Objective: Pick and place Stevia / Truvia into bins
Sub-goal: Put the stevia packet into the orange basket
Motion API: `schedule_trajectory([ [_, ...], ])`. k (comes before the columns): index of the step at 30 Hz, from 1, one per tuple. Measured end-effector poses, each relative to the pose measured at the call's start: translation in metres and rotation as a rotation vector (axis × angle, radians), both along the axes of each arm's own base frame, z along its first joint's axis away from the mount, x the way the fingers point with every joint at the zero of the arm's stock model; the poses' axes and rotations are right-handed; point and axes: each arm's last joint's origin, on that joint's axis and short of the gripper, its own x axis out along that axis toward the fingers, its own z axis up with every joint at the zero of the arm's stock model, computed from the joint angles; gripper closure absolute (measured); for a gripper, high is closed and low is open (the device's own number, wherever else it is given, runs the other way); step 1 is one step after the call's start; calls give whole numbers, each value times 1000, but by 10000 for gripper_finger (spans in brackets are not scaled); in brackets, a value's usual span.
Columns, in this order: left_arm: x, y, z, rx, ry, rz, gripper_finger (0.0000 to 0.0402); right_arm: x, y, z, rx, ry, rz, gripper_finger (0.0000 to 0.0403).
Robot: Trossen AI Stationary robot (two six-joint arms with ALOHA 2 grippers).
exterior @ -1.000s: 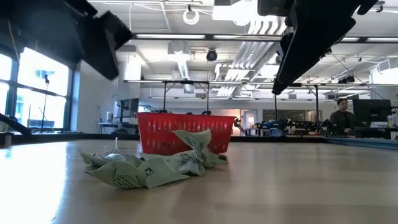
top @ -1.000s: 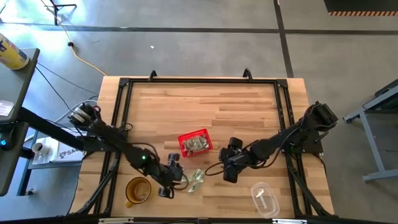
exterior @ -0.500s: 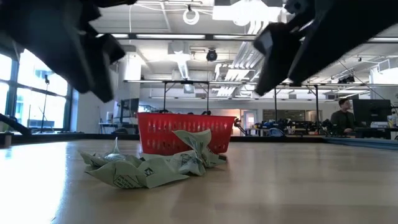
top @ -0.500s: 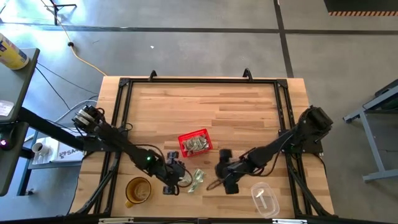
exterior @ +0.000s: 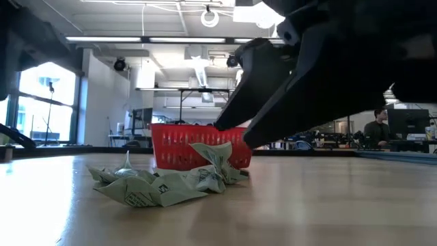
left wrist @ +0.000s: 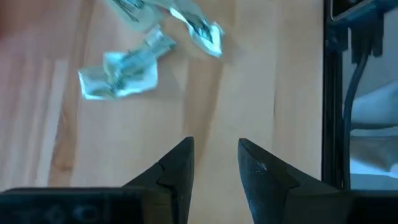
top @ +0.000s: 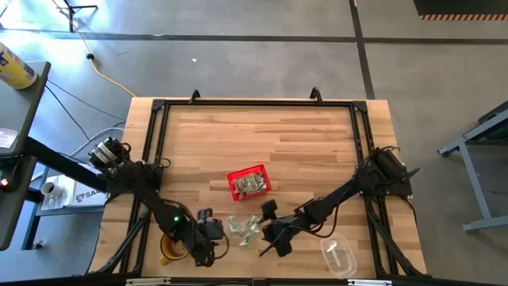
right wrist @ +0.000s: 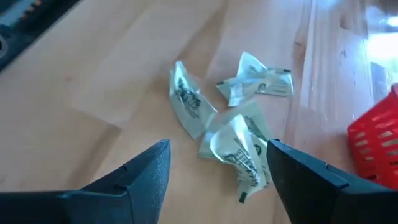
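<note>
Lying crumpled on the wood just in front of the red basket, the pale green packets show dark print. More packets sit inside the basket, blurred. The right gripper spreads wide over the pile; the left gripper is narrowly parted beside it.
</note>
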Motion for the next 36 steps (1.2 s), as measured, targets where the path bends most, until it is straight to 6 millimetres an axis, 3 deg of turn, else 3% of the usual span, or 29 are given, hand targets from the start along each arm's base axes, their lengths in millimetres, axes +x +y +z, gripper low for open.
schedule_trajectory([
  [7, -8, -2, -2, 22, 37, 2, 245, 4, 2, -20, -19, 7, -6, 168],
  [14, -8, -1, -3, 30, 52, 1, 245, 7, -3, -18, -113, -68, -141, 183],
  [21, -10, 1, -4, 48, 75, 1, 245, 7, -4, -19, -71, -32, -91, 202],
  [36, -10, 1, -4, 52, 73, 3, 245, 16, -22, -21, 46, 10, -180, 269],
])
